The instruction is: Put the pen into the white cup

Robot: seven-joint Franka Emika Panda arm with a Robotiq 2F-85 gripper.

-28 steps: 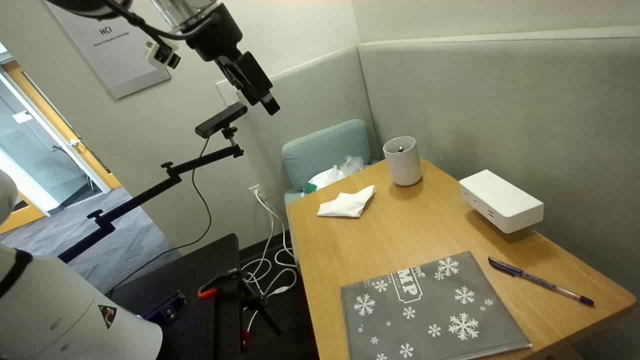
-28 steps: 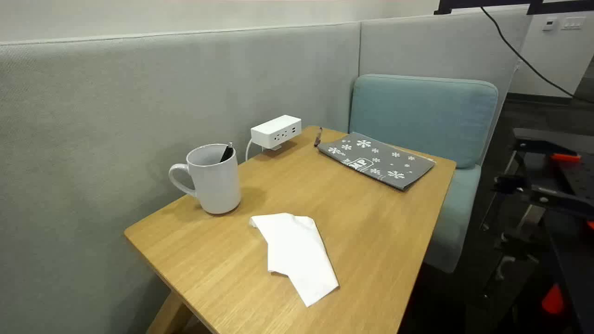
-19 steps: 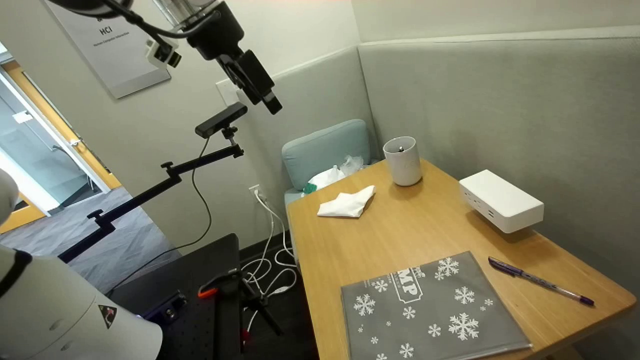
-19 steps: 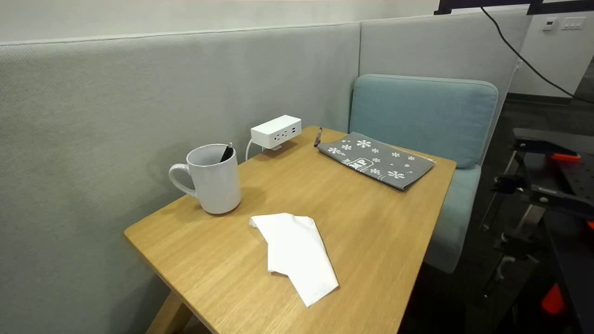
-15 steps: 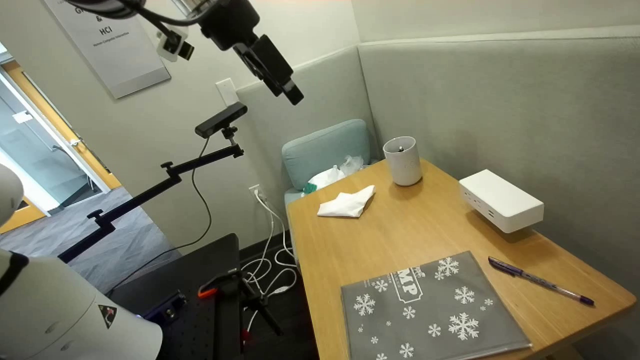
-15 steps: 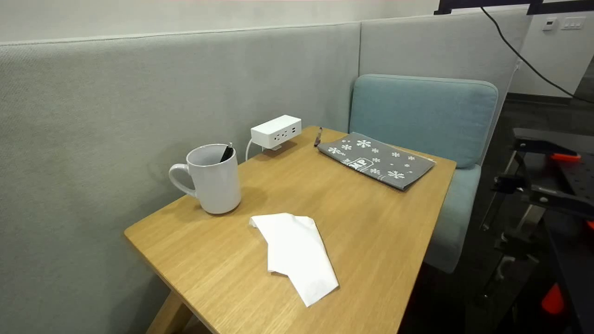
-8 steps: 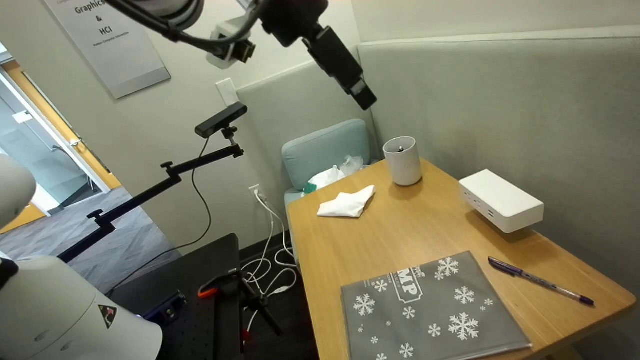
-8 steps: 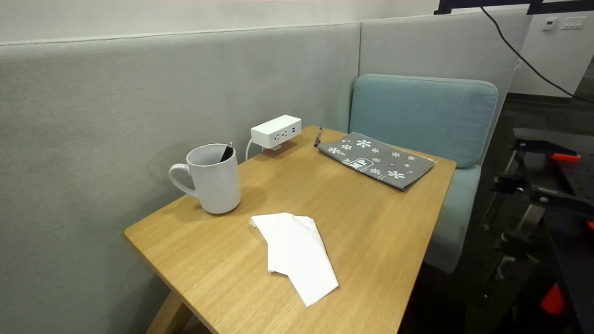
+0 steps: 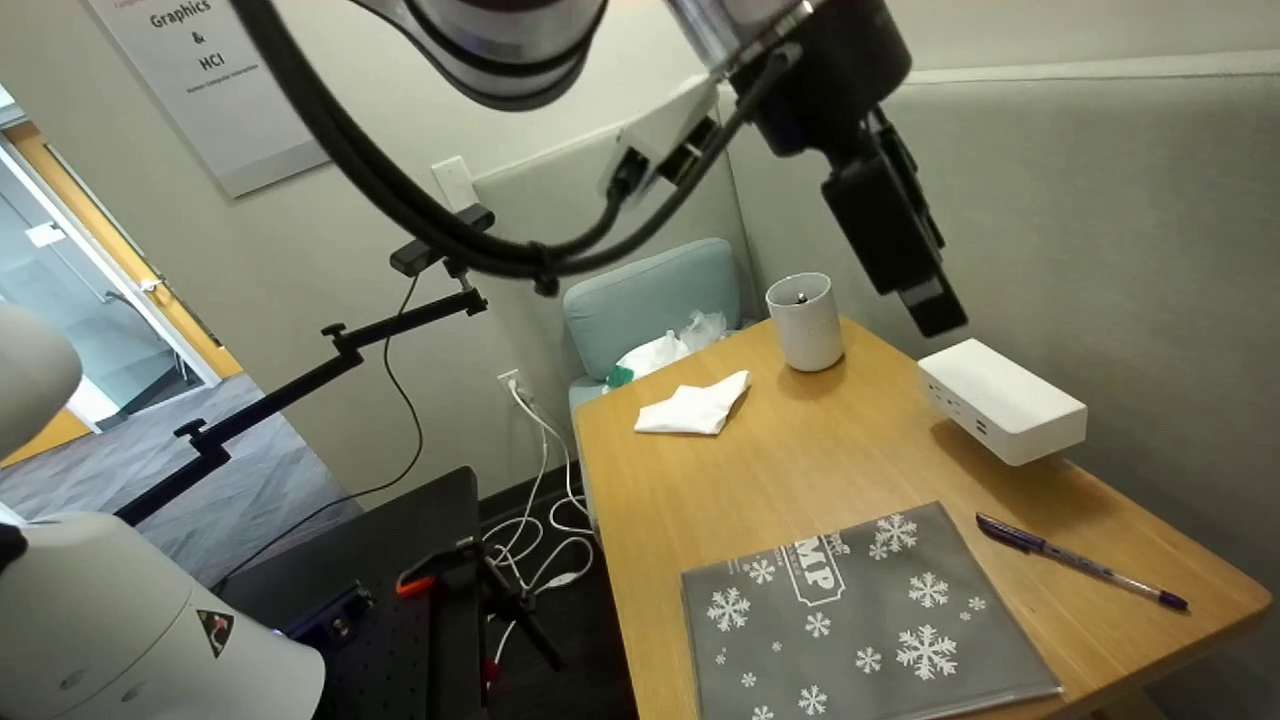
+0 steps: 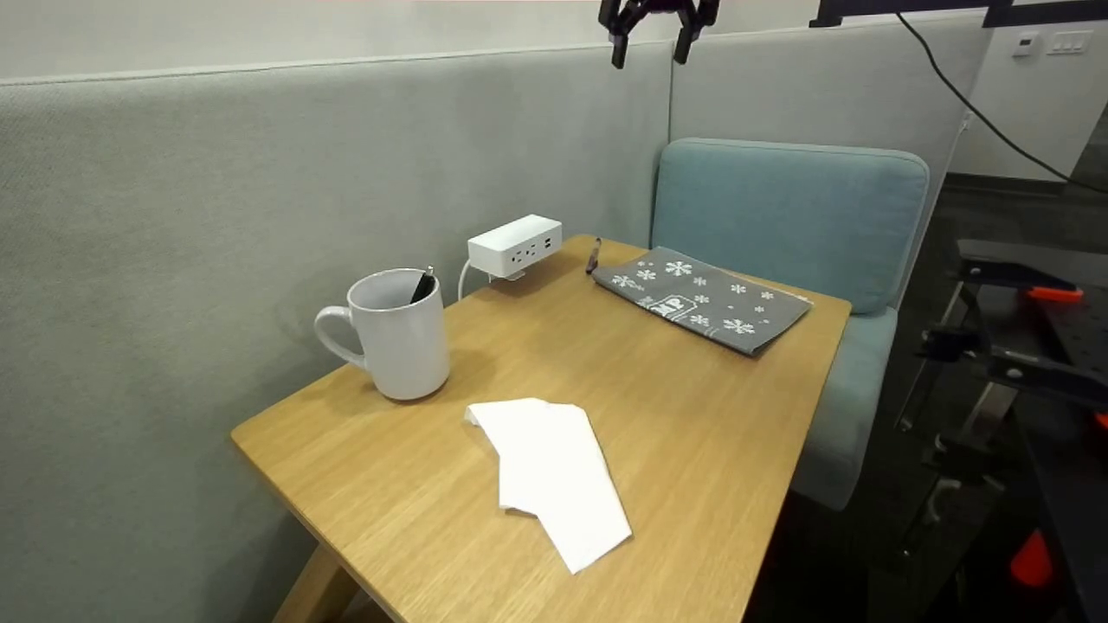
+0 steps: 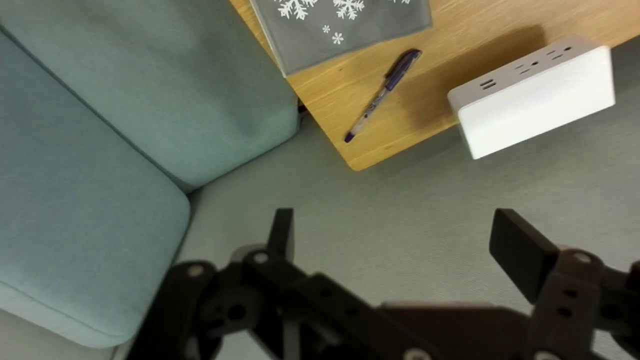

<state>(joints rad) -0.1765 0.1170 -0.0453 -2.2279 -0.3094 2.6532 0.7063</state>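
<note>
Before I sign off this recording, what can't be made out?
Lower end of the black thing in the mug: hidden by the mug, in both exterior views.
Markings on the pen: too small to read, wrist view.
What carries the fingers: mostly cut off by the top edge, in an exterior view.

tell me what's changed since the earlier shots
The claw has come into sight at the top of an exterior view; where it showed all along, it has swung right and lower. Nothing has been grasped or let go. The pen, cup, napkin and outlet box stayed put.
</note>
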